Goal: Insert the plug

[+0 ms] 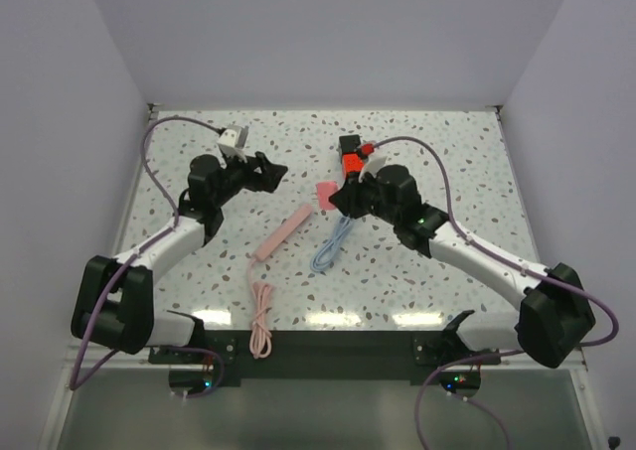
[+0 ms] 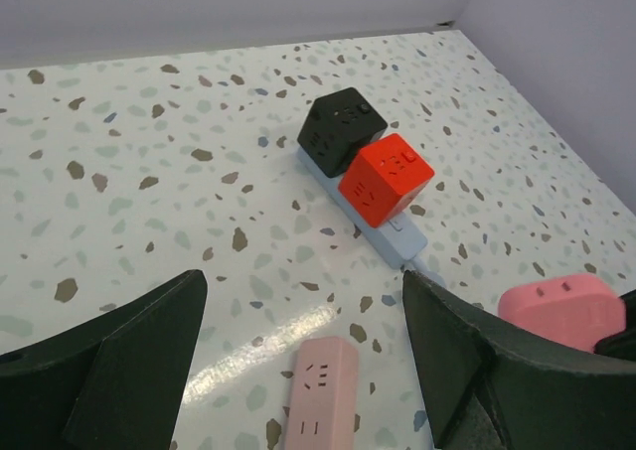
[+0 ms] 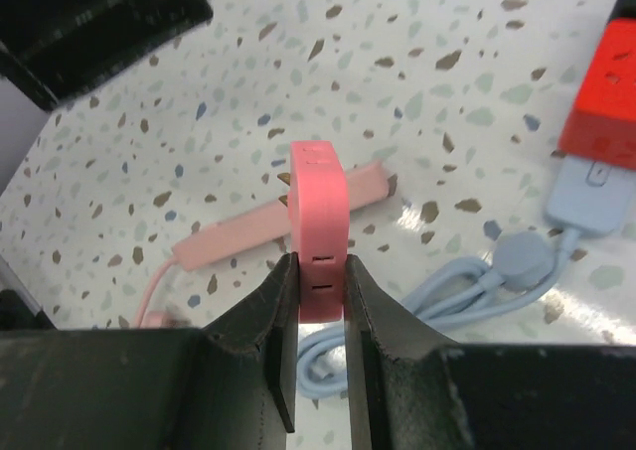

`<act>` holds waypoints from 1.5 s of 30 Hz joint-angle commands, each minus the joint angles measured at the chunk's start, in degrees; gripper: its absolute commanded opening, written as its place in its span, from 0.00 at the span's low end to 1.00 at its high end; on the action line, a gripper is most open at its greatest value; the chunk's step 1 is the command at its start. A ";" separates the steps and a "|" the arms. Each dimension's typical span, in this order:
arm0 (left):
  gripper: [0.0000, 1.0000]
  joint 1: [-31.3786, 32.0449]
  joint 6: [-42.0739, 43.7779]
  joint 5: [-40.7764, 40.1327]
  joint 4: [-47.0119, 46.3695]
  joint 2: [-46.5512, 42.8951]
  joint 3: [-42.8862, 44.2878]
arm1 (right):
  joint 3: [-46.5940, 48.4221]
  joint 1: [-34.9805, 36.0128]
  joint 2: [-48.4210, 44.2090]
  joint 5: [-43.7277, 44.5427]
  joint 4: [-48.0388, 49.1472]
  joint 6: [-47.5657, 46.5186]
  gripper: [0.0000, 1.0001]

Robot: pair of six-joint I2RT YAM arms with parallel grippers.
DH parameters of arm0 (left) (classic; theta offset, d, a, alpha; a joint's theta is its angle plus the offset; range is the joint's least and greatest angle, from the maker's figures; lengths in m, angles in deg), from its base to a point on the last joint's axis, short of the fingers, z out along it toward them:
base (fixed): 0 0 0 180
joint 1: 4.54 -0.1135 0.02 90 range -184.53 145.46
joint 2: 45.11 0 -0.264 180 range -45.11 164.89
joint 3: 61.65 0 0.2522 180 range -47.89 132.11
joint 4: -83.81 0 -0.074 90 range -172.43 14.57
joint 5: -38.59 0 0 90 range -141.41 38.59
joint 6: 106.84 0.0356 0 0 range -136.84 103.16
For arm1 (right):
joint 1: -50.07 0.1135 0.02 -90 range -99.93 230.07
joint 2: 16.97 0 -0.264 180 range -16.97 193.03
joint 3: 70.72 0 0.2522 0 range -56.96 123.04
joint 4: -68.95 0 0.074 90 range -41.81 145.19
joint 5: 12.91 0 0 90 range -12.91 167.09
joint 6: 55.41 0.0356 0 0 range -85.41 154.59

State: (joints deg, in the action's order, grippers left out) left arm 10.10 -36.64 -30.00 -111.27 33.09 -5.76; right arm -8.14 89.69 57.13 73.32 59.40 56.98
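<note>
A: Surface first. Speckled table (image 1: 417,271), plain white walls (image 1: 328,33) on three sides. Counts?

B: Two strips: a pink power strip (image 1: 288,226) lying diagonal at centre frame, and a blue power strip (image 2: 397,239) up and right of it. Three cubes: the black cube (image 2: 343,127) and red cube (image 2: 386,177) sit on the blue strip, side by side and touching; the third is the pink plug (image 3: 318,222).

A: Cables?

B: Two. The pink cable (image 1: 260,316) runs toward the bottom edge. The blue cable (image 1: 331,246) is coiled just right of the pink strip.

A: Where's the plug?

B: Pinched by the right gripper (image 3: 318,266), jaws pressed on both of its sides, up off the table just beyond the pink strip's far end.

A: Other one?

B: Left gripper (image 2: 303,286) spread wide, holding nothing, upper left of centre, with the pink strip's end showing between its fingers.

A: Room?

B: Bare table along the back wall and in the lower right. The centre is crowded.
</note>
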 commanded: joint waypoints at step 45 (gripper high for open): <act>0.85 24.39 -4.29 -35.48 -7.46 6.64 -14.79 | 13.32 -7.71 2.98 -2.30 -11.50 -8.33 0.00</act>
State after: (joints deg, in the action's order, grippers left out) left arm 34.38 -40.44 -65.06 -112.84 44.47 -19.16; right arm 5.39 82.19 62.73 70.11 47.01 49.09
